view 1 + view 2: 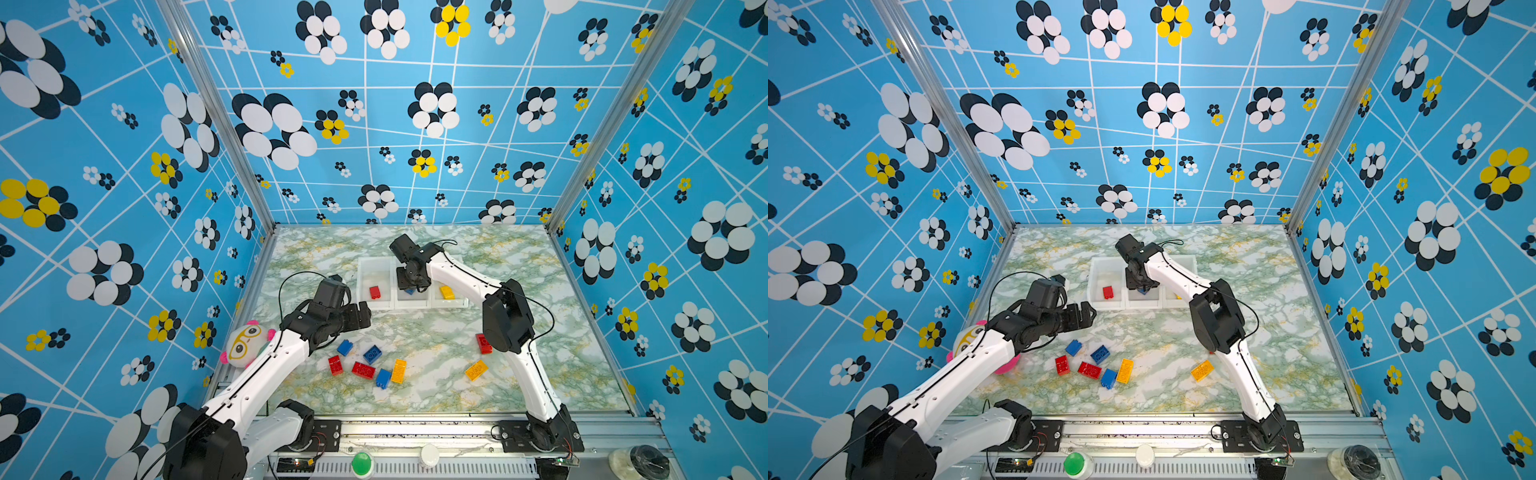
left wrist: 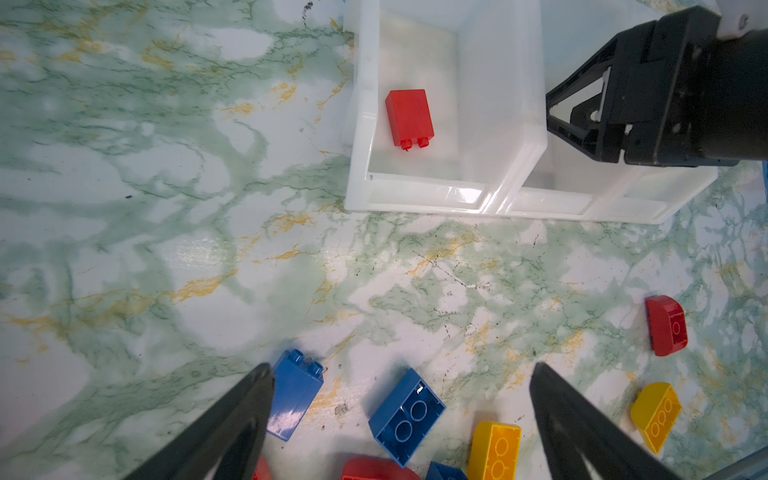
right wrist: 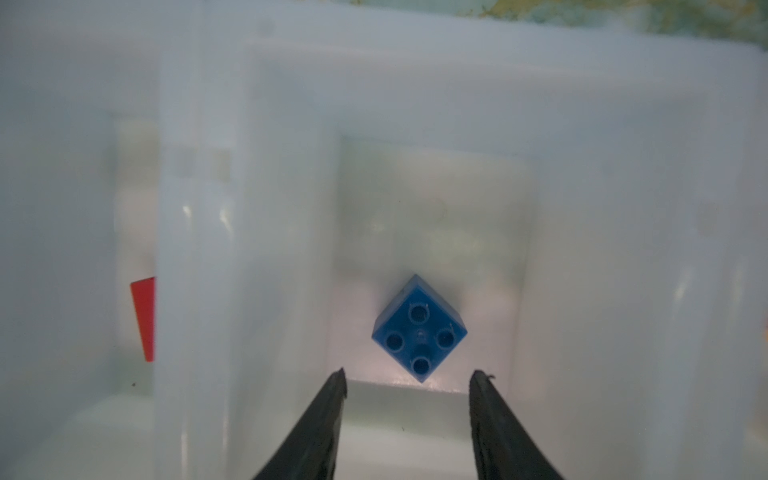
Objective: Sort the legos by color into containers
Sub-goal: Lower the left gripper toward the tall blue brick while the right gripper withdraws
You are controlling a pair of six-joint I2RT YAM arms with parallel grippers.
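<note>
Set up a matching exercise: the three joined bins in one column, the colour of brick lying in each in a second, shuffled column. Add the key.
Bins, placed as in a top view:
1. left bin
2. middle bin
3. right bin

Contents:
a. yellow brick
b. red brick
c. blue brick

Pairs: 1-b, 2-c, 3-a

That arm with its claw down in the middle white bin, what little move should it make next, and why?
Probably lift the right claw straight up out of the middle bin. Its jaws stand apart and the blue brick sits in the bin below, clear of them, so the drop looks done.
</note>
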